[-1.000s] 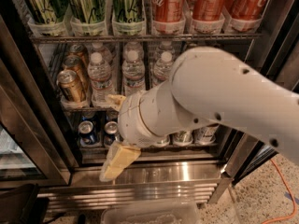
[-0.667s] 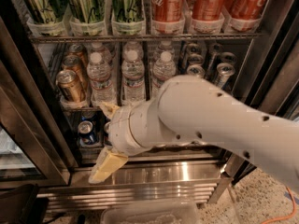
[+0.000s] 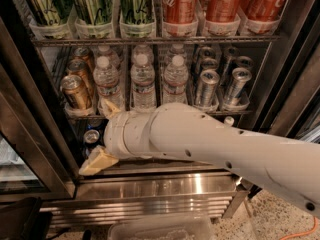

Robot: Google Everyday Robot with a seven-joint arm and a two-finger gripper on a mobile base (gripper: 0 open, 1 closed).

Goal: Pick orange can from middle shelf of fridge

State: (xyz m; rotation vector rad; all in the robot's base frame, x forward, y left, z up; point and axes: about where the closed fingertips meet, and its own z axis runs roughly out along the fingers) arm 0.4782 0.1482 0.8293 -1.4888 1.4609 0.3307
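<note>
White arm extended leftward; end effector (image 3: 94,136) low left, fingers spread.

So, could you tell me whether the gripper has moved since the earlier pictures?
Yes: the gripper has shifted left, toward the fridge's left frame; it now hangs open, below-right of the orange can.
</note>
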